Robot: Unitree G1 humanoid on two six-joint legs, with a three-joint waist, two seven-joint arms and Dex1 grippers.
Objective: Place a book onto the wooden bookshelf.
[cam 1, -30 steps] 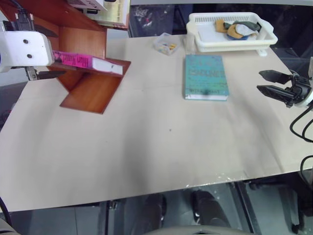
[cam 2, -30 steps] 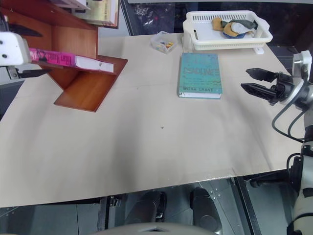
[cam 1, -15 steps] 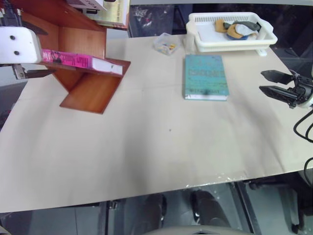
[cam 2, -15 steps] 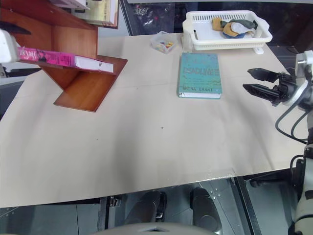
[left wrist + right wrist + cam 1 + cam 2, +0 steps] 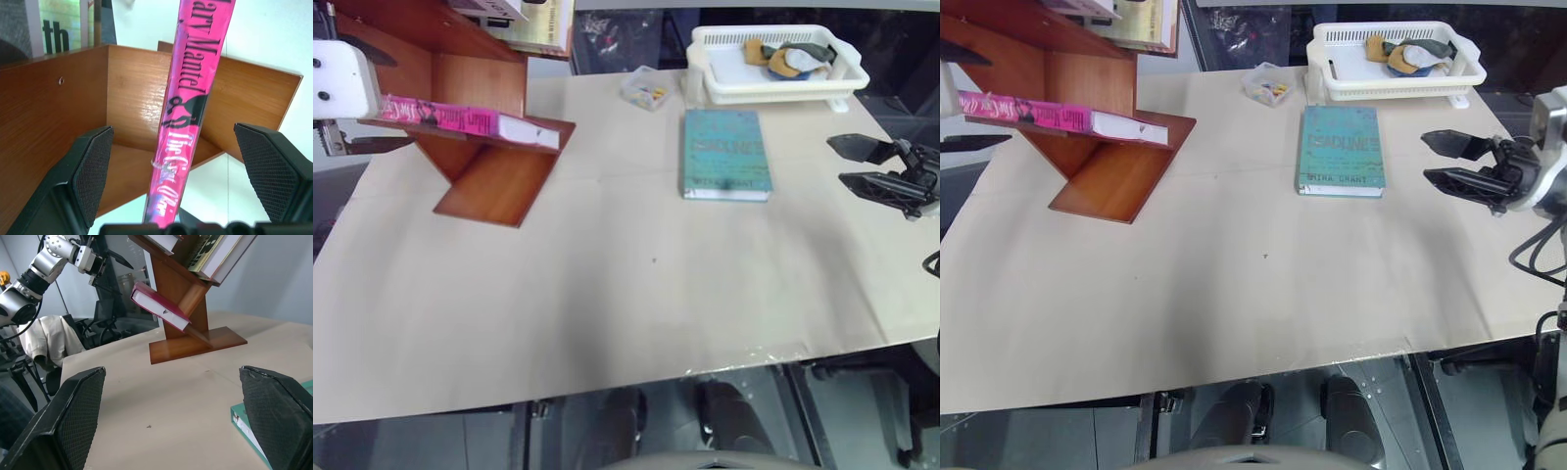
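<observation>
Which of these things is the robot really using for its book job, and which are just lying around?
For the job:
- pink book, lying on a slanted shelf board
- wooden bookshelf
- left gripper, fingers open either side of the book

Just lying about:
- teal-green book
- white basket with bits inside
- small clear box

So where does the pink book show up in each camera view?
Left eye: pink book on slanted shelf board, upper left.
Right eye: same board, upper left.
Left wrist: spine between the open left pincer's fingers, untouched.
Right wrist: upper middle.
Shared landmark: wooden bookshelf.
</observation>
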